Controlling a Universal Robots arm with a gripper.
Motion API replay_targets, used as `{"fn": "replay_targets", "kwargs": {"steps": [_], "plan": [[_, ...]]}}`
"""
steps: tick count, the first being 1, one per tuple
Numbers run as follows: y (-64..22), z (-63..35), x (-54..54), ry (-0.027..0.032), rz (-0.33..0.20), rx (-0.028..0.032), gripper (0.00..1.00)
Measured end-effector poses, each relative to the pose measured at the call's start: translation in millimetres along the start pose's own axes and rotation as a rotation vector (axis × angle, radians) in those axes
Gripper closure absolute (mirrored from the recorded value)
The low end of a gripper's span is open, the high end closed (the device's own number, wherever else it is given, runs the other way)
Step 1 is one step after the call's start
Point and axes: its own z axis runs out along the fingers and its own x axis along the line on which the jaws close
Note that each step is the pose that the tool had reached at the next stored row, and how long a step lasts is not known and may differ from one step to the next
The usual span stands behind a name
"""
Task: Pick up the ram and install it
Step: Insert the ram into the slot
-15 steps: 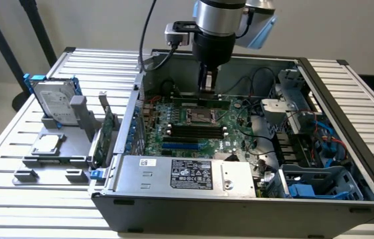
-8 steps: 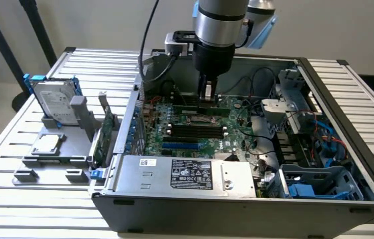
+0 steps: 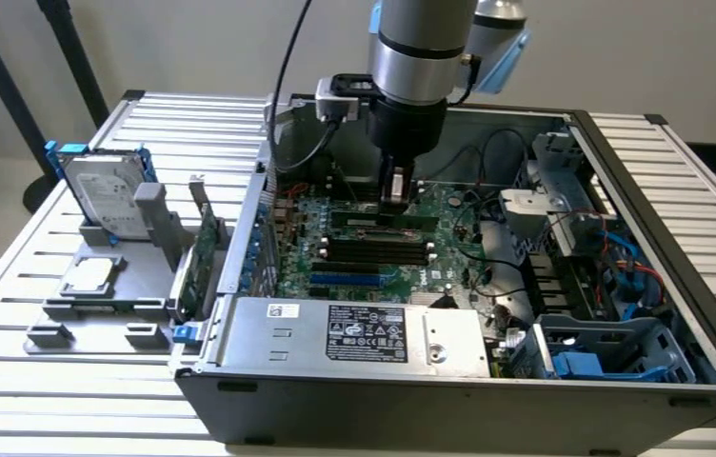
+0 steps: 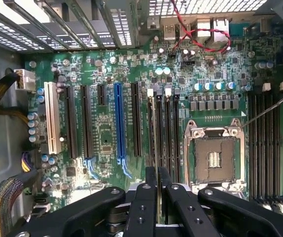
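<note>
My gripper (image 3: 396, 197) hangs inside the open computer case, over the motherboard (image 3: 441, 205). Its fingers are shut on the ram (image 3: 361, 218), a thin dark-green stick held level above the near bank of black memory slots (image 3: 377, 252). In the wrist view the two black fingers (image 4: 145, 202) press together on the ram (image 4: 159, 195), seen edge-on as a thin strip. It lines up with the row of black memory slots (image 4: 166, 133) beside the CPU socket (image 4: 213, 158).
A metal power supply (image 3: 358, 333) fills the case's front. Cables and a drive cage (image 3: 586, 276) crowd the exterior view's right. Outside the case, on the exterior view's left, a grey holder carries a taller green expansion card (image 3: 209, 249) and a hard drive (image 3: 110, 195).
</note>
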Motion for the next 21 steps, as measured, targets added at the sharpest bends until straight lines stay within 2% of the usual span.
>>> {"fn": "replay_targets", "kwargs": {"steps": [21], "plan": [[-1.3,37.5,-3.6,0.0,0.0,0.0,0.86]]}}
